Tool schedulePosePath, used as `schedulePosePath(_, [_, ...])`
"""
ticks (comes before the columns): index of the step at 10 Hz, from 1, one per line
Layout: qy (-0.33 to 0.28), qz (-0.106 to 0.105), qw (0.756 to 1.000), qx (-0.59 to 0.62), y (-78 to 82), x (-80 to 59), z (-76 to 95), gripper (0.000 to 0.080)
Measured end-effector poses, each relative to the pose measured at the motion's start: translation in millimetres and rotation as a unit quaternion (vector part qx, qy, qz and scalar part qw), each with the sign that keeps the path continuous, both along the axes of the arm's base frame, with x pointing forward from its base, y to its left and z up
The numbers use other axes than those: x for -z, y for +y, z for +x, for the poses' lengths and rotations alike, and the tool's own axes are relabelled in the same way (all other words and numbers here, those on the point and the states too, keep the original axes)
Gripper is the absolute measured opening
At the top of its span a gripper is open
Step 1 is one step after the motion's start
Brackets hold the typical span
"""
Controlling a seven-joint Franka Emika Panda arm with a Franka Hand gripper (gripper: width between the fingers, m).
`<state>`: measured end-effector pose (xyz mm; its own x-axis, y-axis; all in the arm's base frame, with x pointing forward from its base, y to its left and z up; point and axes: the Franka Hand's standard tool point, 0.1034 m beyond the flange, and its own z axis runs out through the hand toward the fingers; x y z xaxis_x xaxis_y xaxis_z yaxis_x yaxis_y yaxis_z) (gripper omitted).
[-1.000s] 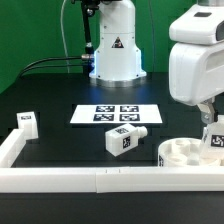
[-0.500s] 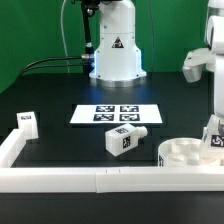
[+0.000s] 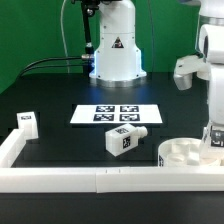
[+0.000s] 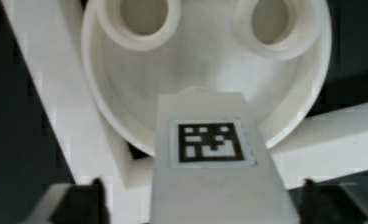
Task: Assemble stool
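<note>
Beneath the hand (image 4: 207,205) spreads the black worktop (image 3: 60,95), fenced on the camera's side by the long white border rail (image 3: 80,181). Under the hand lies the round white plastic seat disc (image 3: 183,152), with two of its sockets open in the wrist view. Well away from the hand sit the flat white marker board (image 3: 115,114), a loose chunky white tagged leg (image 3: 125,138) just beside it, and another leg (image 3: 25,123) farthest off. The hand is still open around a third white leg (image 4: 207,150), its tag facing the wrist camera. Over the last second the bulky arm has moved down a little while that leg barely shifted. I judge the leg already stands in a socket, and the hand is about to grip it again to turn it.
</note>
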<state>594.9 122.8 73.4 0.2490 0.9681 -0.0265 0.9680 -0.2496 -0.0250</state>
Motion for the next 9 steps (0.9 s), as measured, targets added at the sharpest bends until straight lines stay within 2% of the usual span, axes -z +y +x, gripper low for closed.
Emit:
schedulePosePath(1, [0.0,0.0,1.0,0.001,-1.0,0.0,0.2,0.0393])
schedulePosePath(2, [-0.001,0.001,0.999,0.045,-1.9,-0.5,0.8,0.0333])
schedulePosePath(4, [-0.006,-0.002,0.982,0.188,-9.6,-6.1,7.4,0.0333])
schedulePosePath(5, [0.006,0.004,0.962,0.272,-17.3,-13.3,13.6,0.0333])
schedulePosePath(7, [0.023,0.014,0.895,0.444,-23.0,-16.6,20.1,0.0333])
schedulePosePath(9, [0.024,0.012,0.856,0.516,-26.2,-17.4,21.5,0.0333])
